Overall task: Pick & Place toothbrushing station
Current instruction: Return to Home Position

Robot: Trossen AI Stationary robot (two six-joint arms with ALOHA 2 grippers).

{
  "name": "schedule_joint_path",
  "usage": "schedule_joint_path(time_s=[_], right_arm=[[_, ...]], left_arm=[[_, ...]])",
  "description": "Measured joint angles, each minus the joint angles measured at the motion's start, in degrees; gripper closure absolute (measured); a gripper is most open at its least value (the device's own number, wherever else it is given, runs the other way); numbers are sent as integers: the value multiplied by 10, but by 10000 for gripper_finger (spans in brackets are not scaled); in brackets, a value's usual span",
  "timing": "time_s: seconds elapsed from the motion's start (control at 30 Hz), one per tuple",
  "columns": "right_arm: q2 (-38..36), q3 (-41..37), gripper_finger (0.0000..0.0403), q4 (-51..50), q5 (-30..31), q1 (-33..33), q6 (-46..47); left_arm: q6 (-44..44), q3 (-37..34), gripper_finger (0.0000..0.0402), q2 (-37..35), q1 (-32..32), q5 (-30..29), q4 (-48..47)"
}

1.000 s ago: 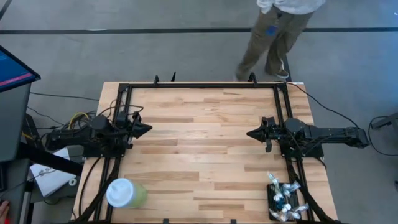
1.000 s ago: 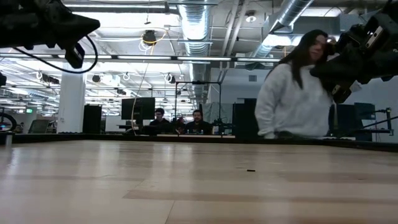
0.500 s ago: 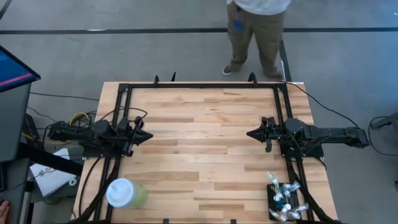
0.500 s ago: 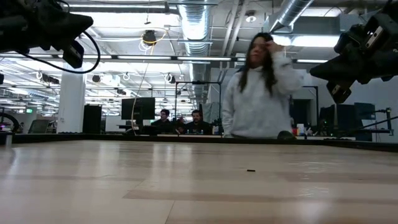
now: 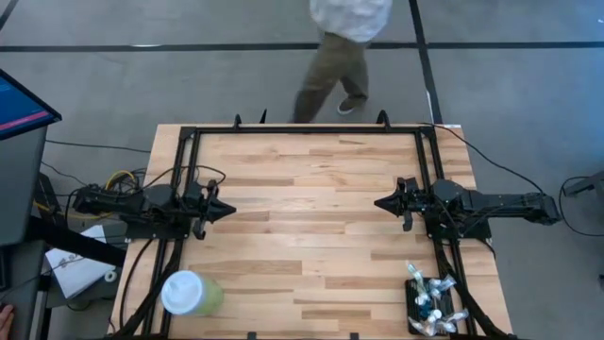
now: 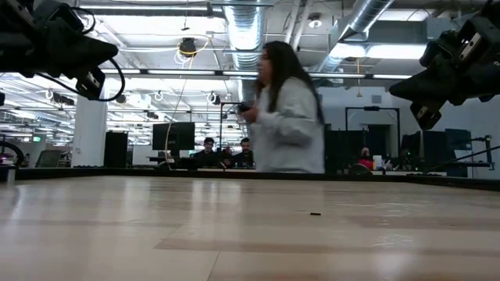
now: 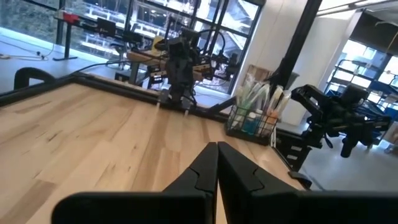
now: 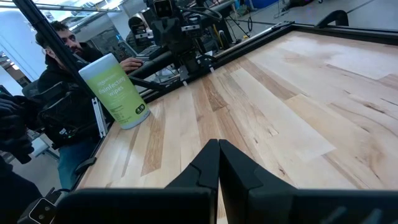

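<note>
The toothbrushing station (image 5: 432, 304), a small black wire holder with toothbrushes and tubes standing in it, rests on its base at the table's near right corner. The left wrist view shows it too (image 7: 254, 118). My left gripper (image 5: 230, 211) hovers shut above the table's left side, pointing level toward the middle. My right gripper (image 5: 377, 202) hovers shut above the right side, facing the left one, with the station well nearer the near edge than it is. Neither gripper holds anything. In the wrist views, both pairs of fingertips (image 7: 217, 146) (image 8: 218, 143) lie together.
A pale green wipes canister with a white lid (image 5: 189, 293) stands at the near left corner. A black frame rail (image 5: 302, 129) runs around the table. A person (image 5: 340, 47) walks past the far edge. Another person (image 8: 56, 81) sits beyond the left edge. The middle of the wood top lies bare.
My left gripper has swung toward the table's near edge and sunk a little, staying shut. My right gripper has kept still. The person behind the far edge has walked from the right toward the left.
</note>
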Motion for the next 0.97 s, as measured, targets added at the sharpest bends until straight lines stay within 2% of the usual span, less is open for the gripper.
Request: schedule_joint_path(time_s=[0.97], right_arm=[[0, 0, 403, 0, 0, 0, 0]], left_arm=[[0, 0, 394, 5, 0, -2, 17]])
